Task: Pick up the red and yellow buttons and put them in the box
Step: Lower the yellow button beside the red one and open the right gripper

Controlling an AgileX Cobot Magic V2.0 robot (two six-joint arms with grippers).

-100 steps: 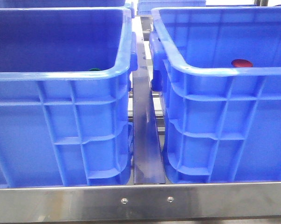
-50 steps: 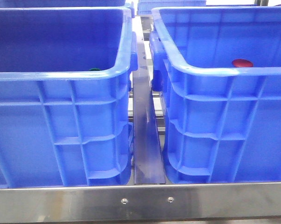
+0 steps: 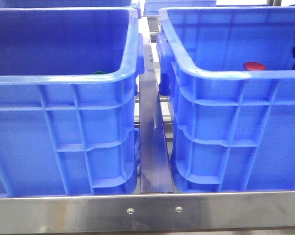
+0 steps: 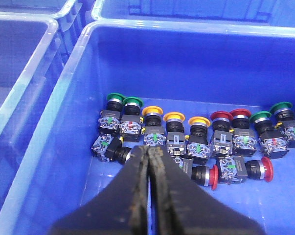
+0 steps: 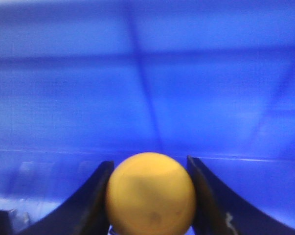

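One yellow button [image 5: 150, 194], dome camera-ward.

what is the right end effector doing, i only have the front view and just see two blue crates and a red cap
Observer: The right end effector is shut on a yellow button, its dome filling the space between the fingers.
Operator: and the left one, holding anything
Observer: No. The left end effector is shut and empty, above a blue crate of buttons.
Operator: what colours are in that crate
Observer: A row of green, yellow and red caps on dark bodies, including three yellow buttons side by side, and a red button lying on its side.
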